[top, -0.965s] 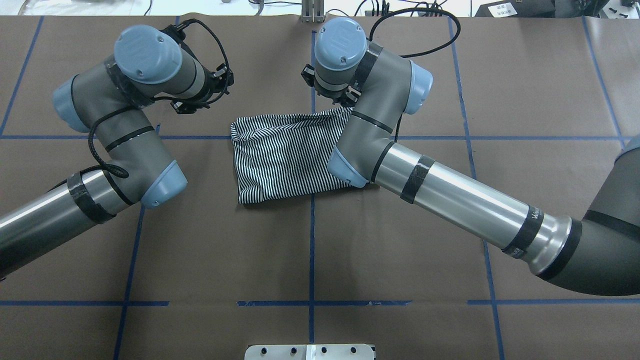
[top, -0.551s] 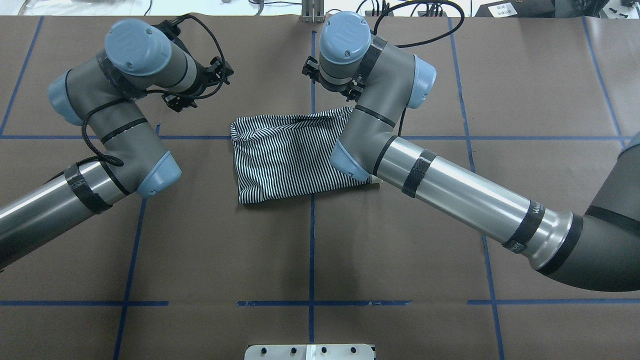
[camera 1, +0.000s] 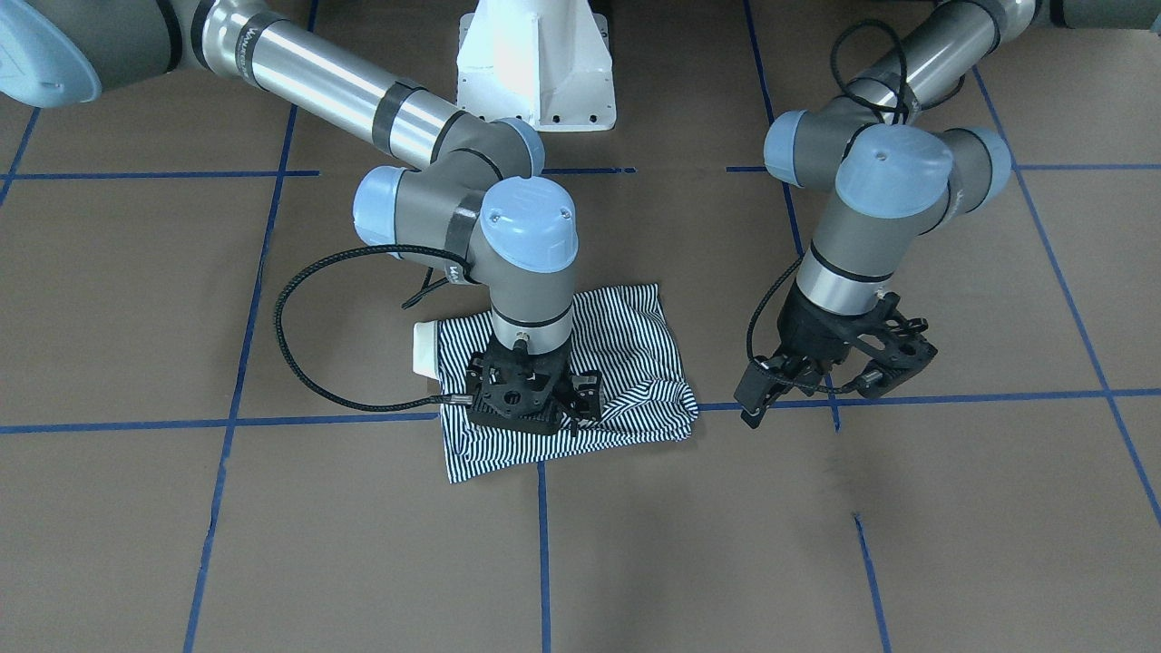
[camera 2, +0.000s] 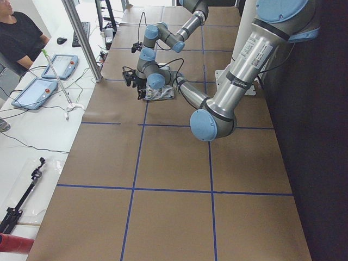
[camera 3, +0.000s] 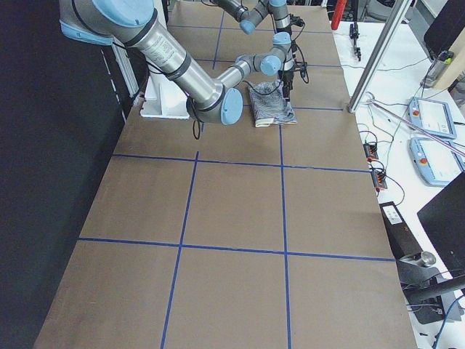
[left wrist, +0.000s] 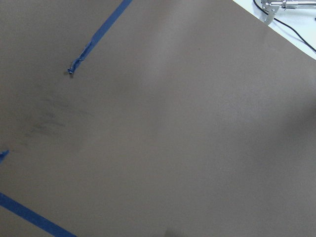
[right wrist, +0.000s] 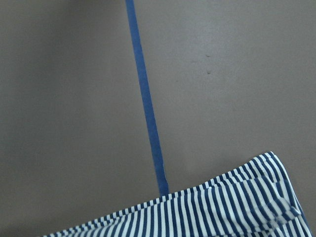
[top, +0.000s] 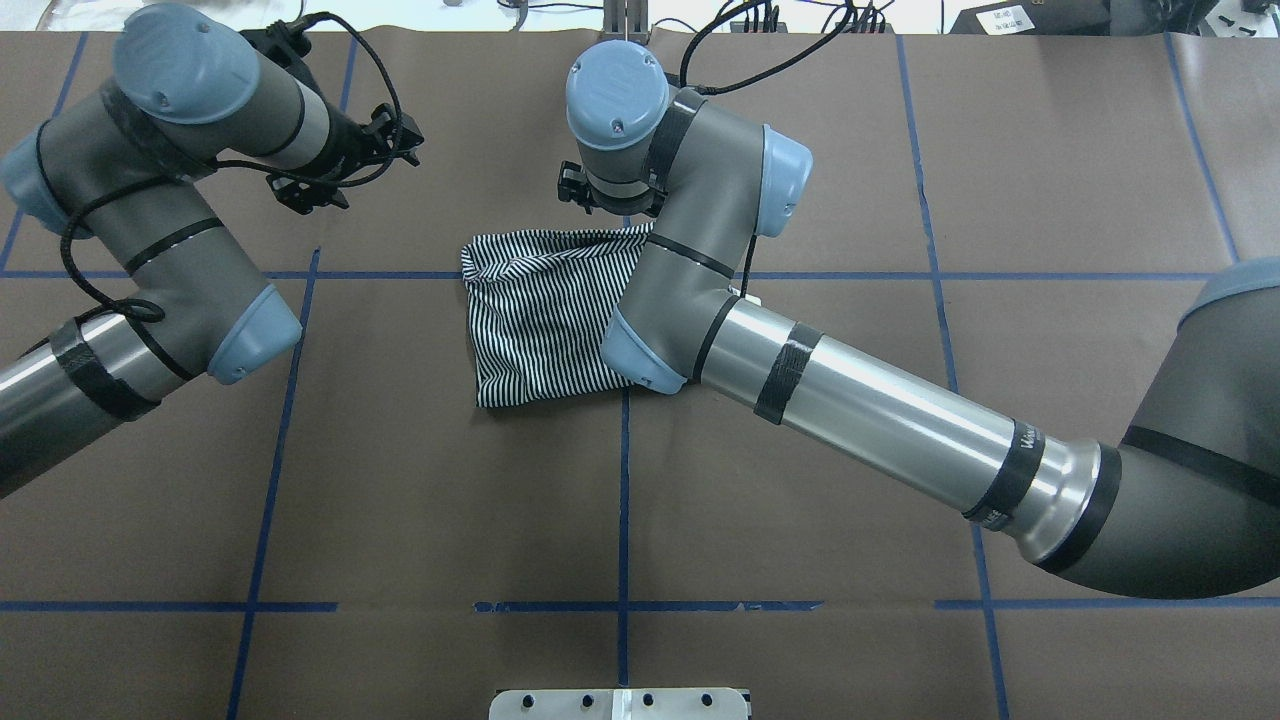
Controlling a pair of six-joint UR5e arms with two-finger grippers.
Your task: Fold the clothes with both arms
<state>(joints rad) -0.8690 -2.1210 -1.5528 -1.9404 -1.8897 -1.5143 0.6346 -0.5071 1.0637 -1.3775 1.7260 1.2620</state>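
The striped polo shirt lies folded in a rough rectangle at the table's middle. It also shows in the front view and at the bottom of the right wrist view. Its cream collar sticks out on the robot's right side. My right gripper hangs over the shirt's far edge with its links spread, open, and no cloth lifted; in the overhead view the wrist mostly hides it. My left gripper is open and empty over bare table, apart from the shirt on its right.
The white pedestal stands at the robot's side of the table. Blue tape lines grid the brown surface. Cables lie along the far edge. A side bench holds tablets, with a person seated there.
Both arms have swung to the overhead view's left. The right gripper moved only a little, staying near the shirt's far edge. The left gripper drew further away. The shirt has not moved.
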